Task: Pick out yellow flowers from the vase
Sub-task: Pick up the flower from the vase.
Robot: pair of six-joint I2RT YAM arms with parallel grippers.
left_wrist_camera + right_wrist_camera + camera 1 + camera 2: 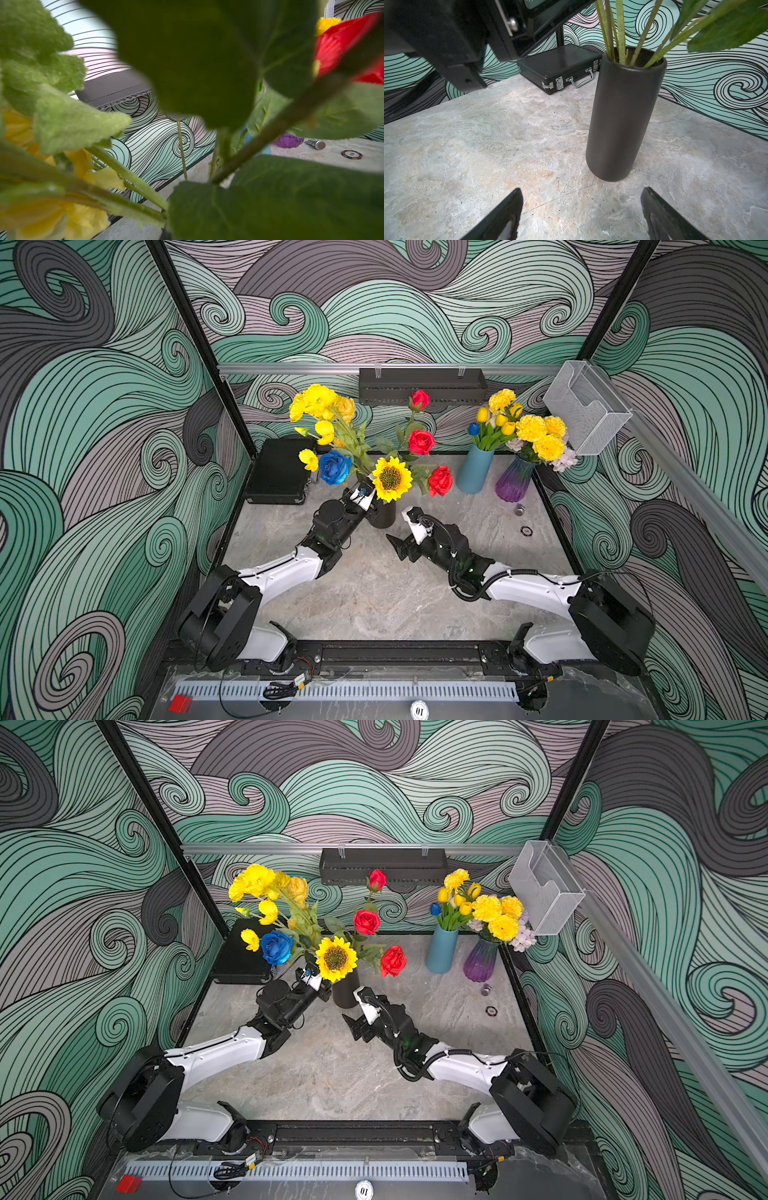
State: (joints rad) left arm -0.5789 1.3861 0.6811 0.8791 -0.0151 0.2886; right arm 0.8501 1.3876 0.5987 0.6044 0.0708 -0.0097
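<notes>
A black cylinder vase (383, 517) (623, 116) holds ruffled yellow flowers (318, 401) on long green stems, a sunflower (390, 479), a blue rose (334, 467) and red roses (421, 442). My left gripper (365, 492) reaches in among the stems just above the vase mouth. The sunflower hides its fingertips in both top views, and a big leaf (270, 207) covers them in the left wrist view, beside fuzzy stems (128, 176) and yellow petals (83, 220). My right gripper (581, 209) (397, 545) hangs open and empty over the table, a short way from the vase foot.
At the back right stand a blue vase (475, 472) of yellow tulips and a purple vase (513, 483) of yellow carnations. A black case (277, 472) lies at the back left. A small metal cylinder (519, 510) and a chip (527, 531) lie near the purple vase.
</notes>
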